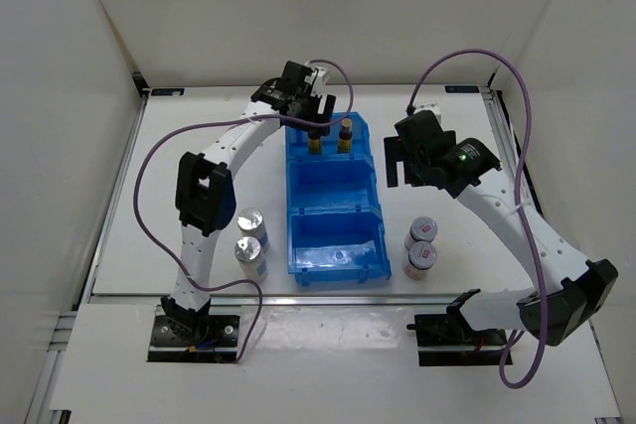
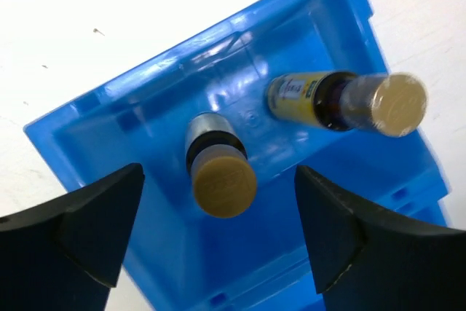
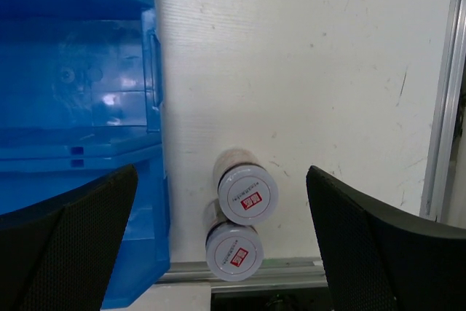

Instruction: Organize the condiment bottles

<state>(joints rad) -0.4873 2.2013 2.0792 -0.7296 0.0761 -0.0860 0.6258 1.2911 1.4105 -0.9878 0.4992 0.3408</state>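
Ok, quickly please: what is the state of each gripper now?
Left gripper: open, holding nothing.
Right gripper: open, holding nothing.

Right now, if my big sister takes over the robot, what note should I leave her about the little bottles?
Left gripper: open, holding nothing, over the far compartment of the blue bin.
Right gripper: open, holding nothing, above the two white-capped bottles.
Done: both amber bottles stand in the far compartment.
To do: the white-capped bottles are on the table right of the bin, and the two silver-lidded shakers are on it left of the bin. The middle and near compartments hold no bottles yet.
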